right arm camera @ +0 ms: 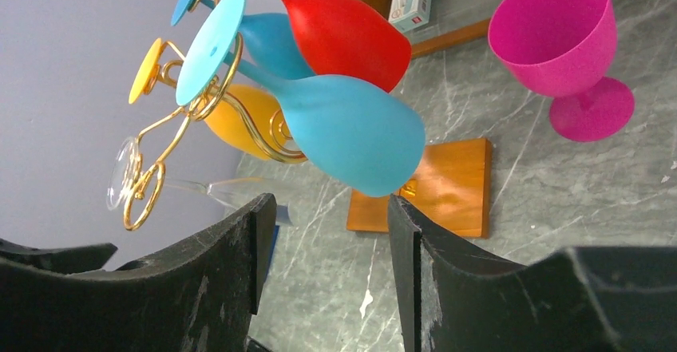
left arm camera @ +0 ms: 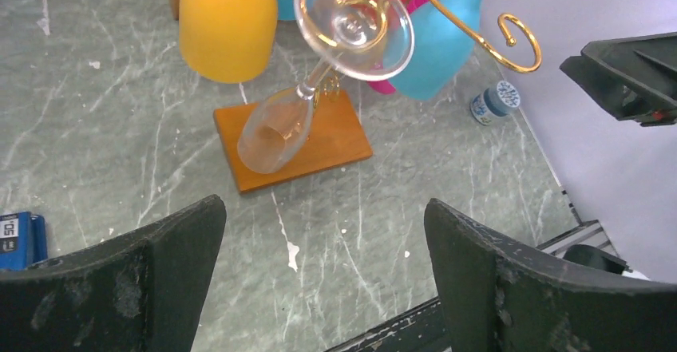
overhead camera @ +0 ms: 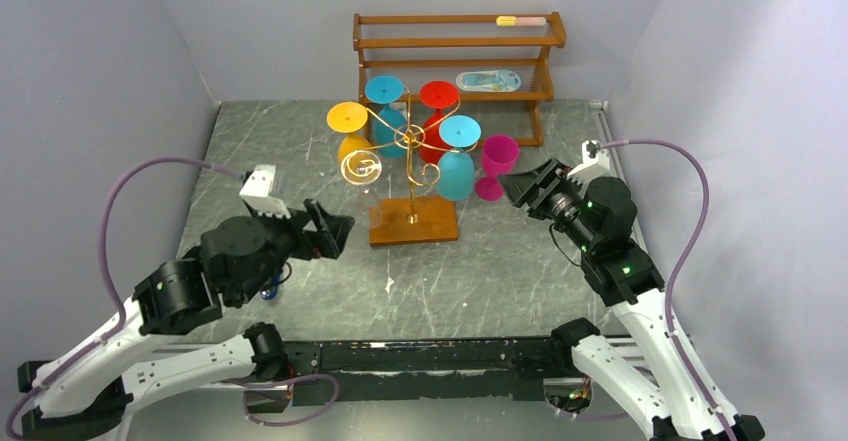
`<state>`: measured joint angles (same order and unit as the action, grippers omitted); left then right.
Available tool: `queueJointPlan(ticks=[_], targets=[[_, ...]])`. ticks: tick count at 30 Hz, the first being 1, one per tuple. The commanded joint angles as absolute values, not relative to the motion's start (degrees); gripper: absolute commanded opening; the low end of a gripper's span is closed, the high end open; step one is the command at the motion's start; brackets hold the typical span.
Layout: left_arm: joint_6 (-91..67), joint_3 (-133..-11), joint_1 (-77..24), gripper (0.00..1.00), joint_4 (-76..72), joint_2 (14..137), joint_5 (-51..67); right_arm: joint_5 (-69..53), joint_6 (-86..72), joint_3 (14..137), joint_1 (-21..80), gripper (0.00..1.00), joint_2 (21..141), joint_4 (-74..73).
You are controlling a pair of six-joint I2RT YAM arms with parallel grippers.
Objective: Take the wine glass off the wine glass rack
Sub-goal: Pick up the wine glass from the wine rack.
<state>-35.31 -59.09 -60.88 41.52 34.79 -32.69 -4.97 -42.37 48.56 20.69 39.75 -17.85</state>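
Left end effector (left arm camera: 323,208), right end effector (right arm camera: 331,204) apart, empty; magenta glass (overhead camera: 497,156) beside rack (overhead camera: 413,223); small jar (left arm camera: 495,100), perhaps, nearby.

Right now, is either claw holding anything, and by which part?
Nothing is held. The left claw is open and empty, facing the clear glass. The right claw is open too, with nothing between its fingers.
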Motion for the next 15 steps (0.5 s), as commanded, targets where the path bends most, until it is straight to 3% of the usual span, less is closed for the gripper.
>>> queueJointPlan(ticks=[1, 15], targets=[[-31.8, -64.5, -61.8, 0.99, 42.7, 41.4, -36.8, -6.0, -42.3, 50.2, 20.5, 0.58, 39.5, -18.2], [-23.4, -78.7, -56.3, 0.99, 40.9, 52.9, -33.5, -4.6, -42.0, 51.1, 20.6, 0.58, 37.1, -20.5]])
